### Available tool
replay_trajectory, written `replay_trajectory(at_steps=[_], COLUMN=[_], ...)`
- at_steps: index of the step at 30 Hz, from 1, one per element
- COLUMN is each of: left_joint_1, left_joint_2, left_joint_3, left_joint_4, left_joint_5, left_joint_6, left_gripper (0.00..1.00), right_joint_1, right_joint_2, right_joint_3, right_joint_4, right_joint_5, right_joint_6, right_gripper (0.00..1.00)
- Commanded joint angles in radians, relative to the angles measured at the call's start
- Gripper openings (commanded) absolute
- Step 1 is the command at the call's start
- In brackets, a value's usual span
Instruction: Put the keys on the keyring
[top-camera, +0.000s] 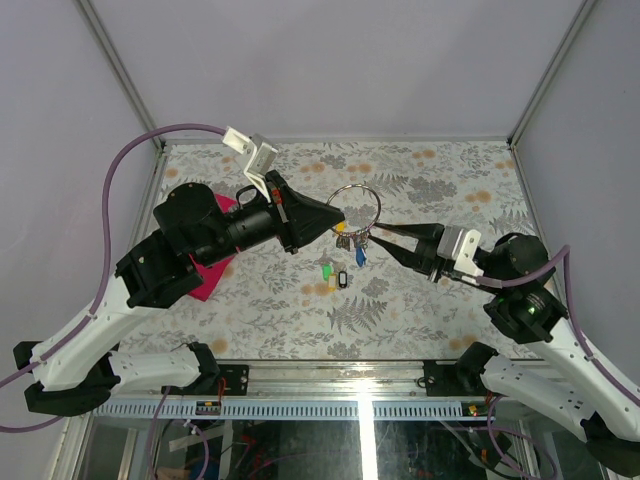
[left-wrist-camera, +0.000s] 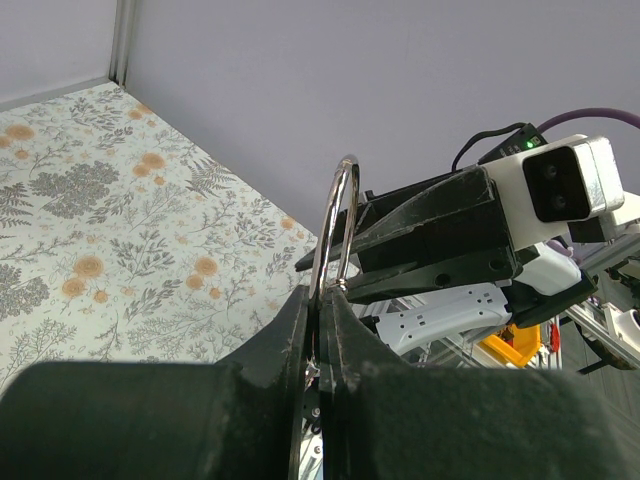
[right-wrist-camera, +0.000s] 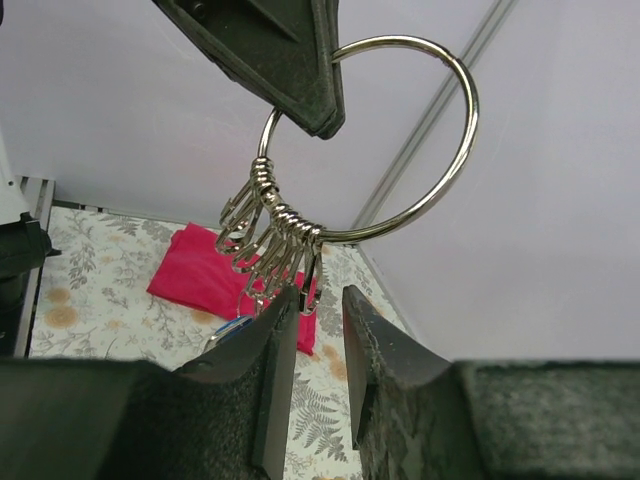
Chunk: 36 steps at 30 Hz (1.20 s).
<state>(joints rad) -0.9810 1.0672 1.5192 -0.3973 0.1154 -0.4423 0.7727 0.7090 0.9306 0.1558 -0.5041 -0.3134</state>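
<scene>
My left gripper (top-camera: 338, 217) (left-wrist-camera: 320, 300) is shut on the rim of the keyring (top-camera: 356, 207) (left-wrist-camera: 336, 215) (right-wrist-camera: 440, 160), a large silver ring held upright above the table. Several silver clips (right-wrist-camera: 272, 235) hang bunched on the ring's lower arc. A blue-tagged key (top-camera: 360, 256) (right-wrist-camera: 222, 331) dangles from them. My right gripper (top-camera: 373, 238) (right-wrist-camera: 320, 300) stands open right under the clips, with the end of one clip between its fingertips, close to the left one. A green-tagged key (top-camera: 326, 270) and a black-tagged key (top-camera: 343, 280) lie loose on the table below.
A red cloth (top-camera: 212, 272) (right-wrist-camera: 215, 275) lies on the floral table cover under my left arm. Grey walls close the table in on three sides. Metal corner posts (top-camera: 535, 100) stand at the back.
</scene>
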Motion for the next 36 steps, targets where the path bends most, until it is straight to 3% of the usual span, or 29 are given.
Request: replay_trajectory(at_steps=[1,10,29,36], left_joint_1=[-0.003,-0.002,-0.003,-0.003], left_joint_2=[-0.005,0.001,0.009,0.011], left_joint_3=[0.013,0.016,0.018,0.018], left_joint_4=[0.04,0.04,0.044,0.044], left_joint_5=[-0.002,0.001,0.002,-0.002], left_joint_6=[0.01,0.011,0.004,0.004], left_gripper=[0.0,0.0,0.0,0.0], right_joint_1=[0.008,0.008,0.008,0.008], right_joint_2=[-0.006,0.002,0.033,0.012], right_joint_3=[-0.002,-0.004,-0.039,-0.055], right_joint_4=[0.083,0.097,0.216,0.229], right_joint_5=[0.047,0.069,0.052,0.09], right_joint_6=[0.008,0.013,0.108,0.105], right_gripper=[0.3,0.28,0.37,0.21])
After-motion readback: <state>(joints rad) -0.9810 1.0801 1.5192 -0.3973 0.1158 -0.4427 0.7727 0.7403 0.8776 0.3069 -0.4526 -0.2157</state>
